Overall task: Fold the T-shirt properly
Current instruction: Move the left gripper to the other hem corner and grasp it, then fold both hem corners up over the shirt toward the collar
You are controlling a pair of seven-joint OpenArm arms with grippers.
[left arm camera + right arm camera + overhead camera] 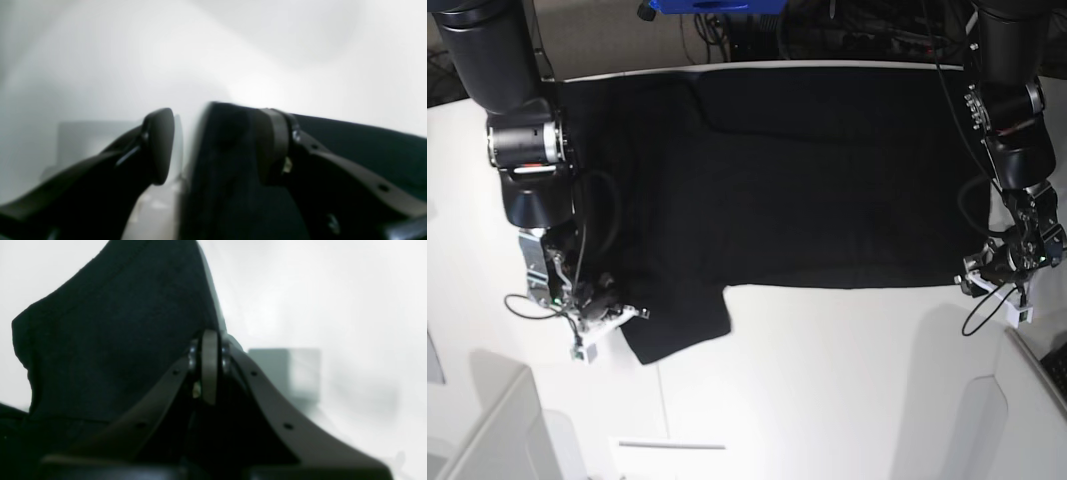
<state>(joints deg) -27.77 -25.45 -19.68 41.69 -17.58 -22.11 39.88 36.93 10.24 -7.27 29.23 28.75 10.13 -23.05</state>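
The black T-shirt (797, 180) lies spread plain side up across the white table (847, 380), with one sleeve (677, 325) sticking out at the front left. No print shows. My right gripper (627, 314) is at the edge of that sleeve. In the right wrist view it (210, 340) is shut, with black cloth (110, 323) rising beside it. My left gripper (975, 272) is at the shirt's front right corner. In the left wrist view its jaws (217, 115) stand apart with a fold of black cloth (227, 160) between them, against one finger (273, 146).
White raised panels stand at the front left (487, 430) and front right (1027, 400) of the table. A blue object (712, 5) and cables (857, 35) lie beyond the back edge. Bare white table lies in front of the shirt.
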